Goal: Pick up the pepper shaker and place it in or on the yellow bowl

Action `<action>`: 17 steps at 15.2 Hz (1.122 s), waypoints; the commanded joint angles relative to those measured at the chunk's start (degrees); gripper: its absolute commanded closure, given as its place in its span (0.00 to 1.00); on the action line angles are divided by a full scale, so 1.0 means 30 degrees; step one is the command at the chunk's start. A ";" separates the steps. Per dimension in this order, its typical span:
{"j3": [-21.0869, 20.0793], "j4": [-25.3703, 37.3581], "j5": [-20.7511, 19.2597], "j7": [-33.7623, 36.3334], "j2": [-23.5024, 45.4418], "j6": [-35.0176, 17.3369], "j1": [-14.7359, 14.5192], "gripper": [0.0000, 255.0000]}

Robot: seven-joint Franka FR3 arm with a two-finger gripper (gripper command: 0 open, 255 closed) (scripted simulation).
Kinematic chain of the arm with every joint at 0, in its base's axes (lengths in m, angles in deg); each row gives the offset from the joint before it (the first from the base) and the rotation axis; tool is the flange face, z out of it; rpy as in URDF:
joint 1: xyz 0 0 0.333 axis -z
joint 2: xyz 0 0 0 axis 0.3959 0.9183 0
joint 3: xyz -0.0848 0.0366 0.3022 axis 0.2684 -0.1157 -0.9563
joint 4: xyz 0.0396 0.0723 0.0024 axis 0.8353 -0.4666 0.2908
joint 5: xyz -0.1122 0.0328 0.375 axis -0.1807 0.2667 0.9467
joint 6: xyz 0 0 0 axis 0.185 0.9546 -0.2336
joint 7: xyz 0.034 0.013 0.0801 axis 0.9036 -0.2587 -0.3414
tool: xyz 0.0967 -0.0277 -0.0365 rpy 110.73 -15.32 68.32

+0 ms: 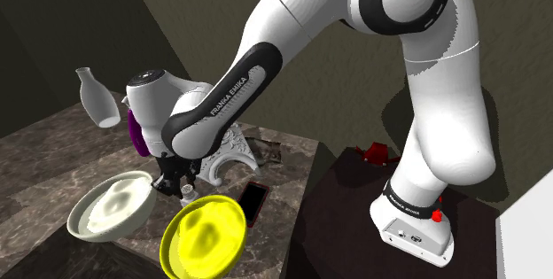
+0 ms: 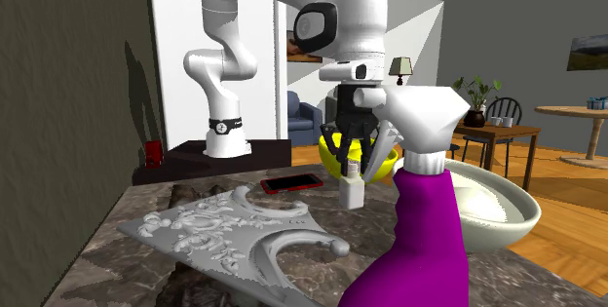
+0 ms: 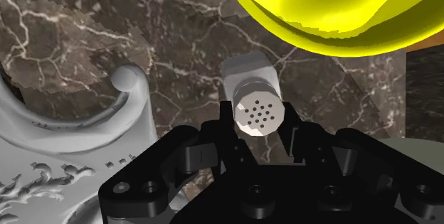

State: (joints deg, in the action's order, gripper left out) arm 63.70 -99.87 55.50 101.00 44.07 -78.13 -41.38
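The all-black two-finger gripper (image 3: 258, 136) is spread, its fingers (image 3: 217, 144) standing either side of the round perforated cap of the small pale grey pepper shaker (image 3: 257, 107), with no firm clasp to be seen. The shaker lies between the fingertips, just short of the glossy yellow bowl (image 3: 334, 16). The second exterior view shows the shaker (image 2: 352, 191) upright on the dark veined marble counter (image 2: 146, 203) under the gripper (image 2: 353, 154), beside an ornate grey carved bracket (image 2: 234, 229). The shoulder view shows the yellow bowl (image 1: 180, 233) next to a white bowl (image 1: 99, 220).
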 commanded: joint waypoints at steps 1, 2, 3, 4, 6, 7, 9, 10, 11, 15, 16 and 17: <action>0.0002 -0.0004 -0.0001 0.0000 0.0002 0.0001 0.0001 1.00; 0.0003 0.0000 -0.0001 0.0000 0.0005 0.0003 0.0001 1.00; 0.0003 -0.0001 -0.0002 0.0000 0.0006 0.0000 0.0001 1.00; 0.0003 0.0000 -0.0002 0.0000 0.0007 0.0001 0.0001 1.00; 0.0003 -0.0003 -0.0002 0.0000 0.0005 -0.0001 0.0001 1.00; -0.0053 0.0019 0.0087 -0.0057 -0.0170 0.0186 0.0042 1.00; -0.0160 0.0083 0.0261 -0.0170 -0.0507 0.0569 0.0118 1.00; -0.0211 0.0121 0.0348 -0.0226 -0.0673 0.0762 0.0155 1.00; -0.0260 0.0162 0.0434 -0.0282 -0.0836 0.0957 0.0191 1.00; -0.0441 0.0372 0.0769 -0.0500 -0.1463 0.1751 0.0320 1.00; -0.0482 0.0435 0.0850 -0.0552 -0.1613 0.1953 0.0350 1.00; -0.0521 0.0503 0.0930 -0.0604 -0.1760 0.2157 0.0378 1.00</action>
State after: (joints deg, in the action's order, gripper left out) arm 62.28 -98.46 58.05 99.26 39.26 -72.22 -40.28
